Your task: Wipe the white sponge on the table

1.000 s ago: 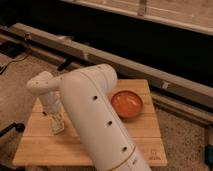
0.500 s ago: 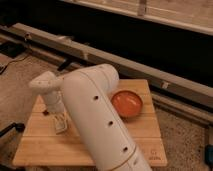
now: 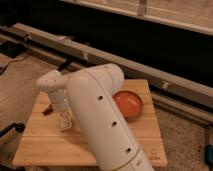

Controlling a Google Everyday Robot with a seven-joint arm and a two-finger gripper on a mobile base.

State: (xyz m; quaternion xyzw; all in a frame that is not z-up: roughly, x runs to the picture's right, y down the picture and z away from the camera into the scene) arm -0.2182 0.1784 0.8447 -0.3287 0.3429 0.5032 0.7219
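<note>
Pressing down evenly while sliding along the planks looks like the way to do this wiping step well: the gripper (image 3: 64, 121) hangs low over the left half of the tabletop (image 3: 45, 145), and the pale block at its tip appears to be the white sponge (image 3: 64, 123), flat against the wood. Whether the gripper is clamped on it or only resting above it I cannot tell. Just left of the gripper lies a small red object (image 3: 48, 112) (too small to name more closely), near enough that a stroke toward that edge could knock it; strokes toward the near edge, where the planks are bare, would be safer. The sponge sits directly under the gripper, touching or nearly so, well apart from the orange bowl (image 3: 128, 103) at the right rear of the tabletop. The arm's big white upper link (image 3: 102, 125) crosses the middle and hides the boards behind it.
</note>
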